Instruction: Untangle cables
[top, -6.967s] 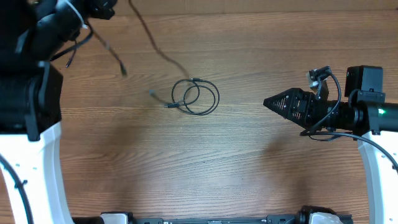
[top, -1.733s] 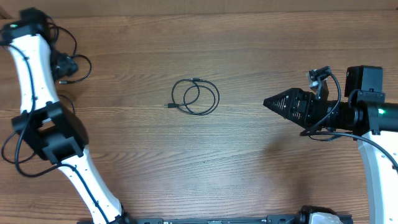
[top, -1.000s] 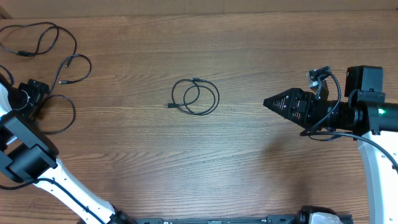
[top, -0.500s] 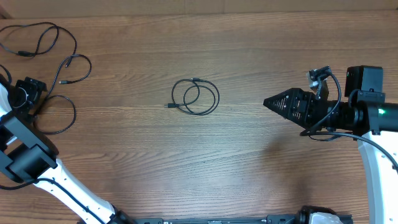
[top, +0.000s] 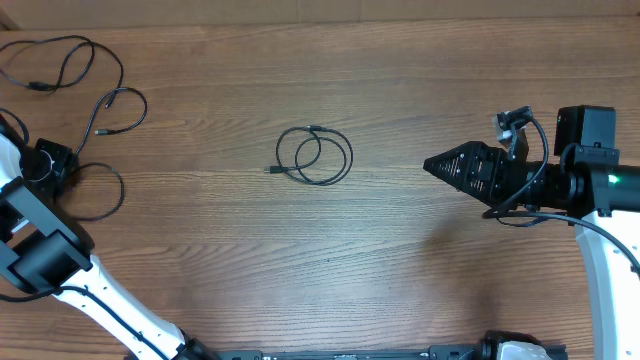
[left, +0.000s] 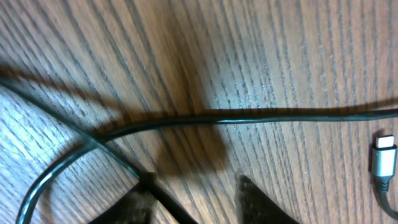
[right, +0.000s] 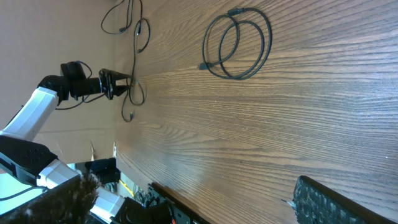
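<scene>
One coiled cable (top: 318, 152) lies near the middle of your wooden bench (top: 400, 290), wound into two overlapping rings. Its plug ends sit at the top and left of the coil, and it is well apart from both arms.

The other cables (top: 62, 68) sprawl across the far left corner and trail down into a wide loop (top: 120, 185) beside your left arm. From above you cannot tell where one cord ends and the next begins.

Your left gripper (left: 191, 190) sits low over those strands. Its jaws stand partly apart, with bare wood showing between them. In the left wrist view one strand runs straight across the bench ahead of the fingers, and another curves in from the left to meet it. A thin strand also passes along the inner edge of one fingertip (left: 142, 186); whether it is pinched cannot be told. A silver plug (left: 384, 154) lies at the right edge of that view.

Your right gripper (top: 430, 163) points at the coil from the right, clear of it, its jaws wide apart and empty.
</scene>
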